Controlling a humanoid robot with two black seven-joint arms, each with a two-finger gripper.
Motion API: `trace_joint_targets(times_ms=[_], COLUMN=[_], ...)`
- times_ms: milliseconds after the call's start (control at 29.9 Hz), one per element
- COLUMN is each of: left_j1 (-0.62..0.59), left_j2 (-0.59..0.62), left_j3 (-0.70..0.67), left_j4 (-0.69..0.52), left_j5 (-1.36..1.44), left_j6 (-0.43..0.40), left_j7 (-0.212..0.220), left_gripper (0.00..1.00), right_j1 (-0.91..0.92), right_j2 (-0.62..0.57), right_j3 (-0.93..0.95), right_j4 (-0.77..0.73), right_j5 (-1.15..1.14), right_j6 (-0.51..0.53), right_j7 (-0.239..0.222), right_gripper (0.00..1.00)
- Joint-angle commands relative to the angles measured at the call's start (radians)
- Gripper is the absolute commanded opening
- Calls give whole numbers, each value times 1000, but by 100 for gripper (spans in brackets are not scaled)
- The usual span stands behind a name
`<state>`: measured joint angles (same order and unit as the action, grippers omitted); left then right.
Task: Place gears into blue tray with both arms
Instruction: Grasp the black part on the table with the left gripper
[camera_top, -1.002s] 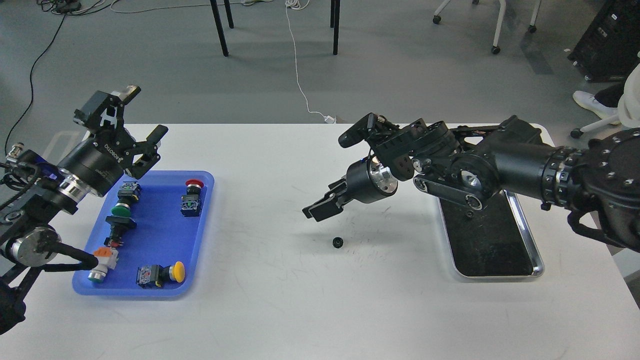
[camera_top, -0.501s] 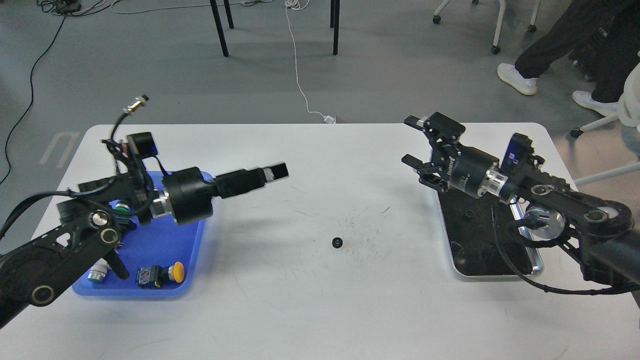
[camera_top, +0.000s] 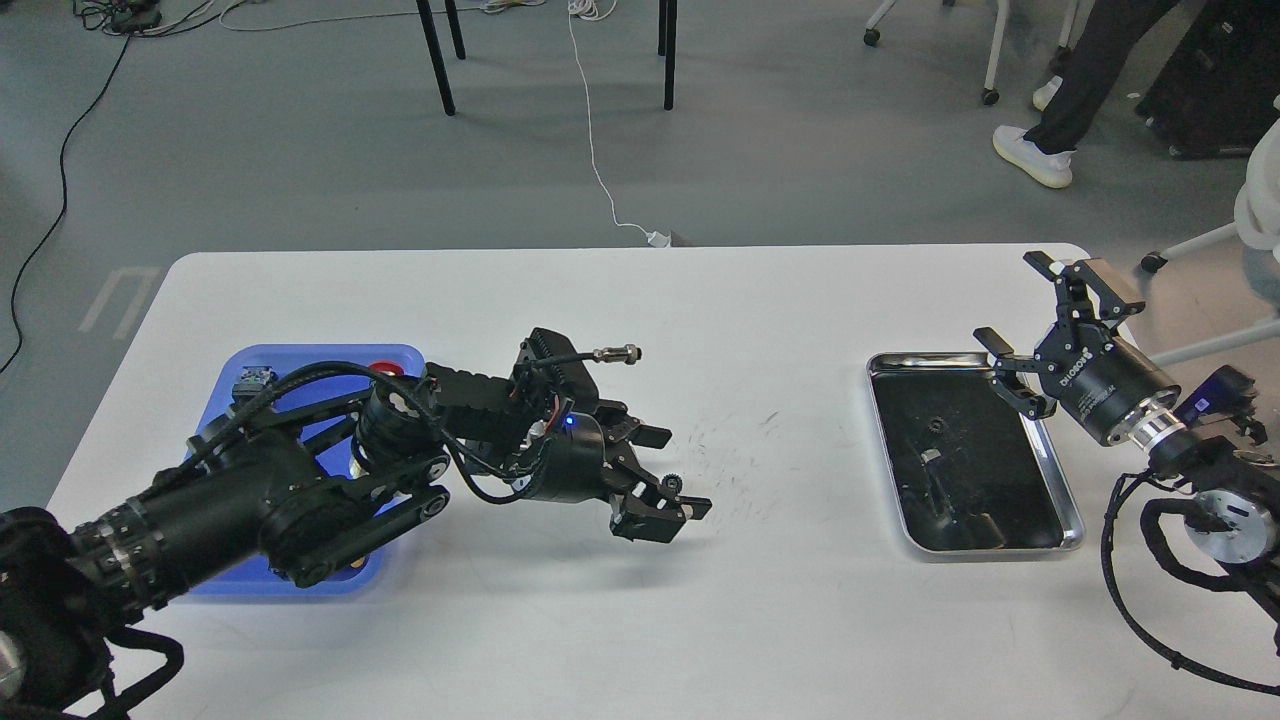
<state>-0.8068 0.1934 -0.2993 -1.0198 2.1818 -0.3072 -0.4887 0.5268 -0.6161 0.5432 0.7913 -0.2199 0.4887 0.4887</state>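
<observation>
One small black gear (camera_top: 672, 484) lies on the white table near the middle. My left gripper (camera_top: 673, 477) is still above the table, open, coming down over the gear. My left arm stretches over the blue tray (camera_top: 236, 359) and hides most of it. A second gear (camera_top: 937, 423) lies inside the steel tray (camera_top: 1073, 523). Above that tray's far right corner my right gripper (camera_top: 1016, 303) hangs open and empty.
A red switch cap (camera_top: 384, 364) and another switch (camera_top: 255, 378) peek out of the blue tray behind my left arm. A person's legs (camera_top: 1060, 120), chair legs and cables are on the floor beyond the table.
My left arm swung right and down until its gripper hangs over the gear. My right arm drew back to the right, uncovering the steel tray.
</observation>
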Motion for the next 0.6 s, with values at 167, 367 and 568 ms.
trace_joint_targets(times_ms=[167,367,568], left_j1=[-17,-23,-25], left_j2=[-23,-28,-58], left_j3=[49,91,92], left_j4=[112,152,155], left_j5=[0,0,0], left_j6=[45,69,73], left_j7=[0,0,0], left_gripper=[81,74,70], right_j1=[-1,-1,-1], right_j2=[-8,-8,-7], right_j3=[-3,-2,-5], right_j4=[14,13,13], right_j5=[-1,-1,-1], right_j6=[0,0,0], right_j7=[0,0,0], right_gripper=[100,100,100])
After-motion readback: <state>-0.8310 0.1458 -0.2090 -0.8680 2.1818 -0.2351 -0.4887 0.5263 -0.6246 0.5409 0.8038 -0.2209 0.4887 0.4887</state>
